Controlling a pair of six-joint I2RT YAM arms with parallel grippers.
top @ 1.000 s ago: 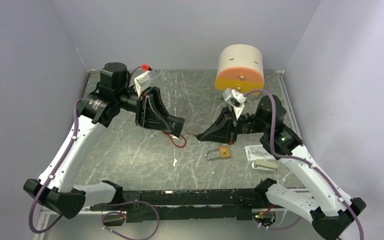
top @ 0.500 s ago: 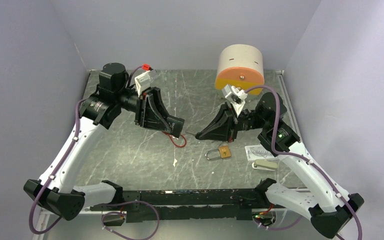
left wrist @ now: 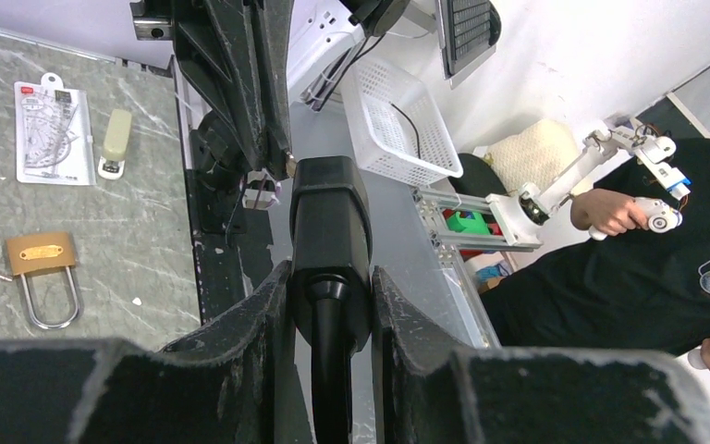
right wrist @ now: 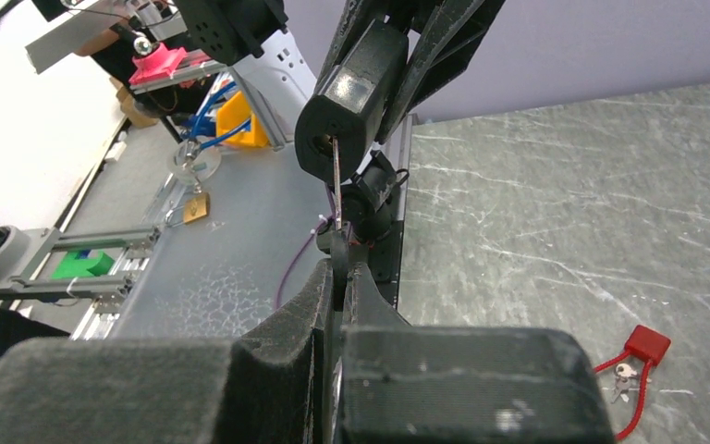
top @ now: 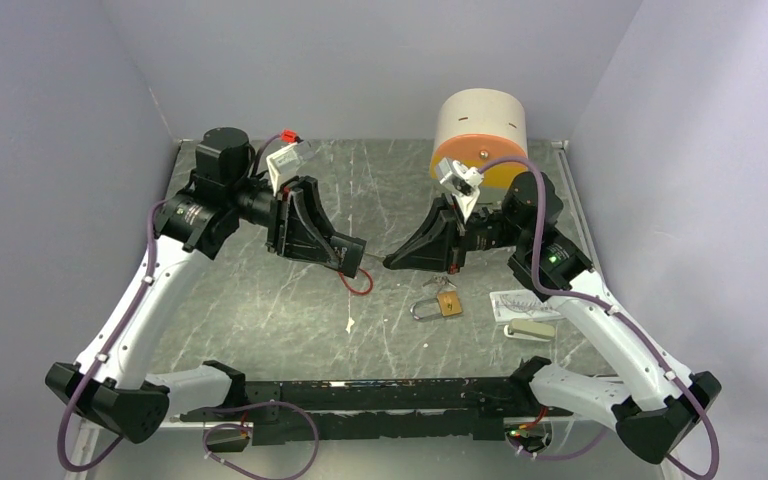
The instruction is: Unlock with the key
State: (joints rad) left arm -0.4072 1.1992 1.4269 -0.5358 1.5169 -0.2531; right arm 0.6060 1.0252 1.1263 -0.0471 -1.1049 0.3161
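Note:
My left gripper [top: 353,256] [left wrist: 330,289] is shut on a black lock [left wrist: 330,231] [right wrist: 351,88] and holds it in the air over the middle of the table. A black stem runs down from the lock's body between the fingers. My right gripper [top: 393,262] [right wrist: 342,270] is shut on a thin metal key [right wrist: 335,180] [top: 376,258]. The key's blade points at the lock's end face and its tip meets that face. How deep it sits I cannot tell.
On the grey marble table [top: 260,300] lie a brass padlock [top: 447,304] with loose keys [top: 440,285], a red cable lock [top: 360,284] [right wrist: 645,344], a ruler card [top: 522,303] and a small stapler [top: 528,328]. An orange-and-beige drum [top: 480,135] stands at the back right.
My right gripper has moved left and up with the key, closing the gap to the lock. The left gripper has shifted slightly, still holding the lock.

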